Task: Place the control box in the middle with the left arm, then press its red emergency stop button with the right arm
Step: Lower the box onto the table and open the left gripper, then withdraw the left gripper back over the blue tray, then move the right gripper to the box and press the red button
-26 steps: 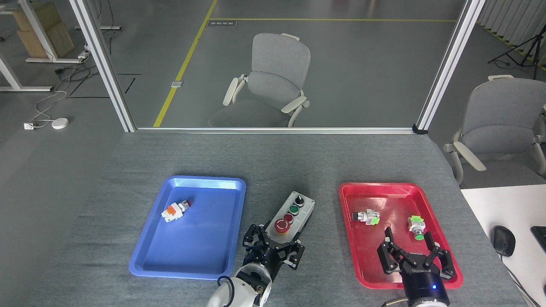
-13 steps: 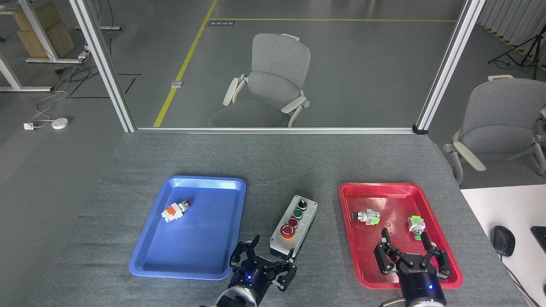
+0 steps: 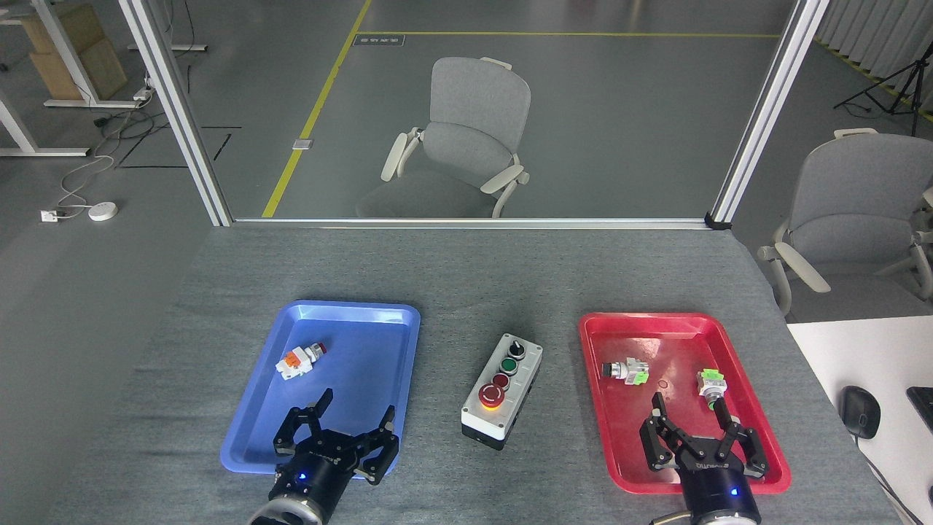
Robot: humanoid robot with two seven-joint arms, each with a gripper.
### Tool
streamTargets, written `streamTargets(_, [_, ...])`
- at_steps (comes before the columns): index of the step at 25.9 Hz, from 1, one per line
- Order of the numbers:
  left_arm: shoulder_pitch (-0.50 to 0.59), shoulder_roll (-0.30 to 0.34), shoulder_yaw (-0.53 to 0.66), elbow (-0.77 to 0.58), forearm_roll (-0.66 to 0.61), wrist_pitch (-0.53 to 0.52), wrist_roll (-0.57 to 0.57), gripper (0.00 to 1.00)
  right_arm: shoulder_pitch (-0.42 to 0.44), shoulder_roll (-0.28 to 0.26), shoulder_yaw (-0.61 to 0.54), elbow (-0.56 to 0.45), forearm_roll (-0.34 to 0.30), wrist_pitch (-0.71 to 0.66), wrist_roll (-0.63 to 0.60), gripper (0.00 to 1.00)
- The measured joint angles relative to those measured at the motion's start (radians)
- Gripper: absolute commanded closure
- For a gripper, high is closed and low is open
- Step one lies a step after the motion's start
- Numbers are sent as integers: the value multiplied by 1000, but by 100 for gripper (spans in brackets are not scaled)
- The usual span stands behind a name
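Grey felt table (image 3: 466, 270), glass-walled room

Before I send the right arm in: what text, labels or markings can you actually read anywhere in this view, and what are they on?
Nothing can be read with confidence.
Right gripper: white lettering on its body, upside down and too small to read.
Left gripper: faint white lettering, too blurred to read.
Red emergency stop button: white arrow marks only, no words.
Floor plate beyond the glass: a row of marks, illegible.
Control box: no readable labels.
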Motion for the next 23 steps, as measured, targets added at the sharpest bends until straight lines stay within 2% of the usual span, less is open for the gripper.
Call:
streamTargets(4, [-28, -3, 151, -7, 0, -14, 8, 2, -1, 2, 2, 1, -1, -7, 1, 21])
streamTargets(7, [-56, -6, 221, -5, 1, -15, 9, 2, -1, 4, 13, 1, -1, -18, 1, 44])
streamTargets(12, [-72, -17, 292, 14, 33, -10, 14, 2, -3, 5, 51, 1, -1, -81, 2, 76])
streamTargets(15, [-75, -21, 305, 19, 94, -8, 17, 1, -14, 9, 82, 1, 0, -122, 2, 91])
streamTargets(18, [-76, -24, 308, 19, 135, -12, 37, 1, -31, 13, 121, 1, 0, -139, 4, 100])
streamTargets(23, [-76, -25, 308, 17, 150, -16, 51, 1, -63, 16, 186, 3, 2, -144, 4, 100])
